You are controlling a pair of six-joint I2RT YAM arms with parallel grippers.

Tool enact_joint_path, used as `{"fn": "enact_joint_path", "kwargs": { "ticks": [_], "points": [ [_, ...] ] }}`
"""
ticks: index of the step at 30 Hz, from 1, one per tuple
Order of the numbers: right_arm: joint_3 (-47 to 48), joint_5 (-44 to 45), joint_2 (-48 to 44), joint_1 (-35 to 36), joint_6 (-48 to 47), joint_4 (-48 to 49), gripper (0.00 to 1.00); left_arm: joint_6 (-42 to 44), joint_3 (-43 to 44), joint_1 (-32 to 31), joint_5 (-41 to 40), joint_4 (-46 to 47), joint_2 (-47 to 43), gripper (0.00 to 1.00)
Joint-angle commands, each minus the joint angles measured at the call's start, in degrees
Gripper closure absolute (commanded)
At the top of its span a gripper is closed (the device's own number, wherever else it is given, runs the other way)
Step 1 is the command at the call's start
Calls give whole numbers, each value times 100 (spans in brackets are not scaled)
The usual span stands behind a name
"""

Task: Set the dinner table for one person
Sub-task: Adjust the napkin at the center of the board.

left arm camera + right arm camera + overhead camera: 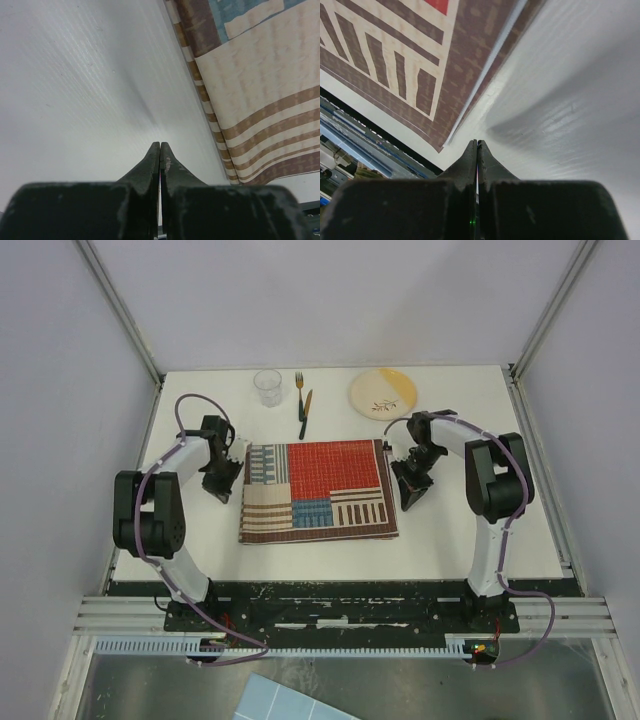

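Top external view, down onto the white worktop [450, 530], metal-framed at its edges, spreading out on every side of the patchwork placemat [318, 490] and carrying the tableware. Placemat flat at the middle, in red, blue and beige striped panels, a little askew to the worktop's edges. Beyond the placemat's far edge, in a row: a clear glass [268, 387], upright, past the far left corner and apart from it; a fork [298, 382] and a knife [307, 405] past the middle of that edge, side by side and close together, near ends just short of the placemat; a pale round plate [383, 392] with a yellow patch and a sprig pattern, past the far right corner and apart from it. Just off the placemat's left edge, the left pincer [225, 490], tilted down toward bare worktop. Just off the placemat's right edge, the right pincer [408, 495], tilted down likewise.

Left wrist view: jaws pressed flat together, clenched on nothing, tips over bare white surface, the placemat's brown-and-beige striped border running just beside them on the right.

Right wrist view: jaws likewise clenched tight with nothing between, tips close by a corner of the placemat, brown border and barred panel up and to the left, bare worktop to the right. Impossible to tell in either wrist view whether the tips touch the surface.
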Motion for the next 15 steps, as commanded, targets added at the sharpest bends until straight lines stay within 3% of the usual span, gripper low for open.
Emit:
{"fn": "enact_joint_path", "kwargs": {
  "ticks": [1,15],
  "points": [
    [-14,-126,-72,89,89,137,98,-8,190,8,120,-73,126,97],
    [-25,-74,135,290,109,170,98,-117,60,8,358,37,217,97]
  ]
}}
